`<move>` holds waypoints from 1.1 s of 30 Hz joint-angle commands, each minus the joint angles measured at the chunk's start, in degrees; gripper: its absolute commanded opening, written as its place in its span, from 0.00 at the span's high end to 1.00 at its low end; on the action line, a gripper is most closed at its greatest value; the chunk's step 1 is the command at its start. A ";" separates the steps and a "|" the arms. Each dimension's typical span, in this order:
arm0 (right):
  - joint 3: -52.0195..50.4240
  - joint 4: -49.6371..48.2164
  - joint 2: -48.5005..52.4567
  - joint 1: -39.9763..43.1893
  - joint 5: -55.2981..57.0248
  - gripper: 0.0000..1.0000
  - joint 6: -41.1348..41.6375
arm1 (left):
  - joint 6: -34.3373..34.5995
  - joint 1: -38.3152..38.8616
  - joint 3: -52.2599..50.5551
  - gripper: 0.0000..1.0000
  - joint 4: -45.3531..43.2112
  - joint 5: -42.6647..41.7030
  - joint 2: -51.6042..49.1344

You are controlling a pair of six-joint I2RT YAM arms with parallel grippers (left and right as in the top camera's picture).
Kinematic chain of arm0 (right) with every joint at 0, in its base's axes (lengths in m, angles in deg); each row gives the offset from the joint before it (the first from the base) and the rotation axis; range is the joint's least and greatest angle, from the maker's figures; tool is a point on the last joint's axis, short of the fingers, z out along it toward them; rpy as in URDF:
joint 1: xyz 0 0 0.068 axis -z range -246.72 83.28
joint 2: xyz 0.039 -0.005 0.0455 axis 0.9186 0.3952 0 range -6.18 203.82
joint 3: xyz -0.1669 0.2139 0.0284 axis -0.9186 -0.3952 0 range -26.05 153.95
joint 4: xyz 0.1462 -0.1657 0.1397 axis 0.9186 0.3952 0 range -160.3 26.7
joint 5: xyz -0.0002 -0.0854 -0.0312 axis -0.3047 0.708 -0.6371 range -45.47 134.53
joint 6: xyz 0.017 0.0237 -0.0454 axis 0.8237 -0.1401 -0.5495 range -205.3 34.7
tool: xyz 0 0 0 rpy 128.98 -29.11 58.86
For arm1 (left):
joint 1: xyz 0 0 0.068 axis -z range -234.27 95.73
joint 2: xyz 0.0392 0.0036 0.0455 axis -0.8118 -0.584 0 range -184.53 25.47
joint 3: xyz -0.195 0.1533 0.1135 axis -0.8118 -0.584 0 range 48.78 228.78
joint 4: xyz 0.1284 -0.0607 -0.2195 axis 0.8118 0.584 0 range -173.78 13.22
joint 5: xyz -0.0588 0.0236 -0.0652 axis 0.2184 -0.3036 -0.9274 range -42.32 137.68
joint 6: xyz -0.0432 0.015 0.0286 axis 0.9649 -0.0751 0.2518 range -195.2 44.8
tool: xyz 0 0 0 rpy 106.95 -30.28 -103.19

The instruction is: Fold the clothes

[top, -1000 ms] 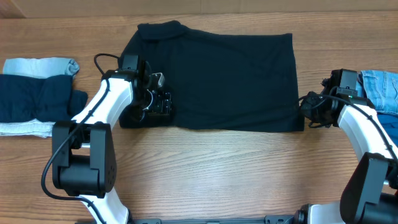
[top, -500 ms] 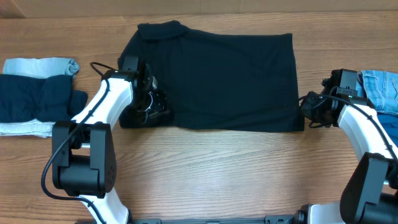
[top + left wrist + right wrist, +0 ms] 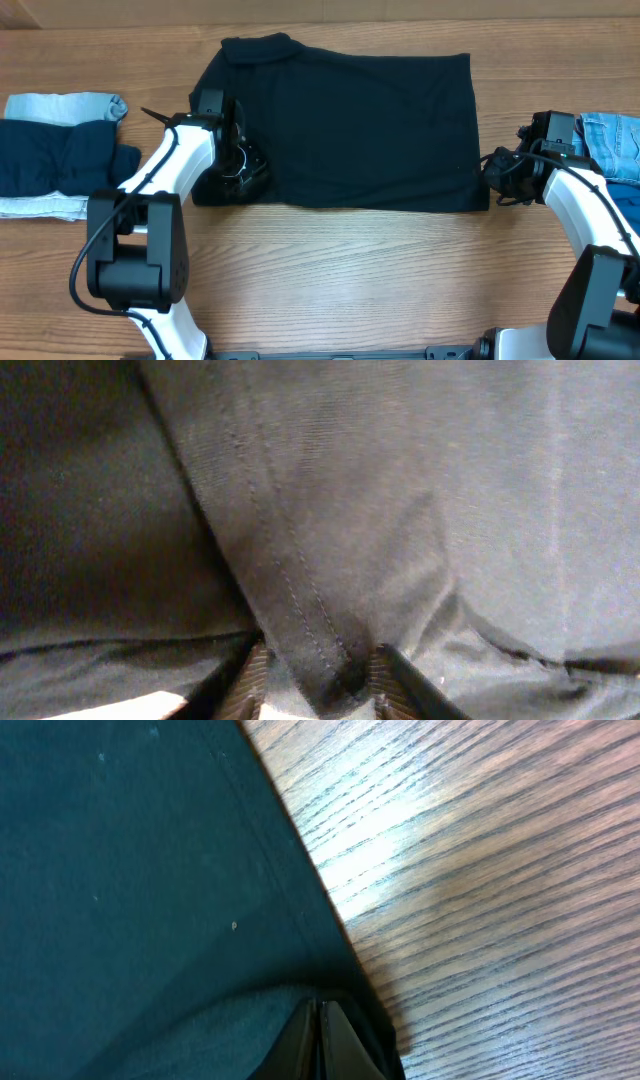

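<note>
Pinching the near edge of the black garment (image 3: 360, 125) at both ends, ready for a fold.

Clamps a seamed hem fold narrowly in the left end effector (image 3: 318, 682); grips the opposite near corner with the right end effector (image 3: 320, 1020) closed tight on the cloth. Lies spread flat on the table (image 3: 350, 270) between the two, stretching away from both. Best to check that each pinch catches the whole hem, lift both ends together and level, keep the edge taut, then carry it over to the far edge and lay it down square. Counting up: one black garment; left of the left end effector, one navy garment (image 3: 55, 155), one pale blue garment (image 3: 70, 103) and one white cloth (image 3: 40, 207); just right of the right end effector, one denim garment (image 3: 612, 140).
</note>
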 commanded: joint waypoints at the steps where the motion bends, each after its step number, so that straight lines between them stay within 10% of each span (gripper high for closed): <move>1: 1.49 -0.48 0.20 0.13 0.37 0.96 0.22 | 0.48 0.04 0.17 0.91 -1.31 -0.39 -1.18; 23: 1.49 -0.76 0.20 0.13 0.61 0.95 0.15 | -11.74 0.20 13.44 0.87 -5.73 12.76 -0.52; 26: 1.49 -1.16 0.20 0.13 0.59 0.43 0.17 | -13.88 0.70 13.44 0.65 -4.90 12.94 -0.52; 33: 1.49 3.82 0.20 0.11 -4.52 0.35 0.17 | -19.63 -0.28 13.44 0.51 2.91 16.55 -0.52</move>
